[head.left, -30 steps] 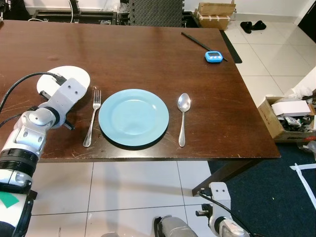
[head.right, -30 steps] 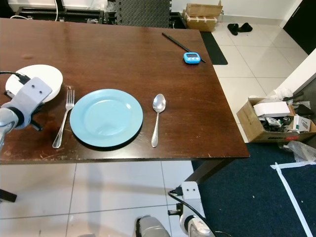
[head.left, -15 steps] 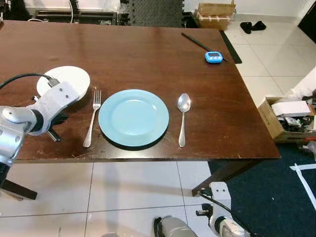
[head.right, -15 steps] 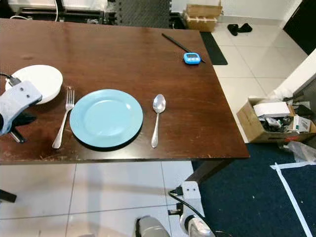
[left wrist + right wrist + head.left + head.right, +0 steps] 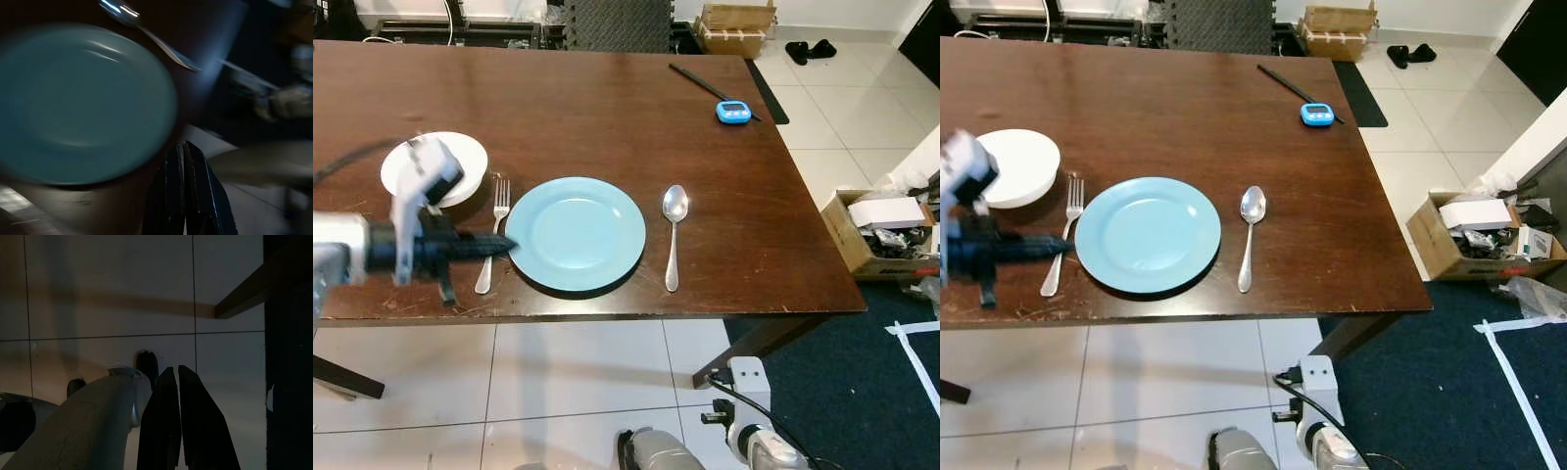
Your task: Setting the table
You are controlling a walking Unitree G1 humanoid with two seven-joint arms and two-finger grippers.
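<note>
on the dark wooden table (image 5: 607, 108), near its front edge, a place setting looks close to complete. the blue plate (image 5: 577, 233) lies flat at the centre, the white bowl (image 5: 460, 162) sits further back on the robot's left, the fork (image 5: 494, 230) lies just beside the plate on the left with tines pointing away, and the spoon (image 5: 673, 235) lies just beside it on the right, bowl end away. each piece is apart from the plate, none overlapping.

the left gripper (image 5: 499, 244) hovers low over the fork's handle, blurred with motion, its tips pointing at the plate's left rim; in the left wrist view the two black fingers (image 5: 171, 196) are pressed together with nothing between them. the right gripper (image 5: 177, 401) hangs idle below the table over the tiled floor, fingers likewise together and empty.

judging by the layout, the plate, fork, spoon and bowl are placed. no knife or glass is laid, so if those belong to the setting they remain. the small blue timer (image 5: 733, 111) and black stick (image 5: 713, 86) at the far right look unrelated.
</note>
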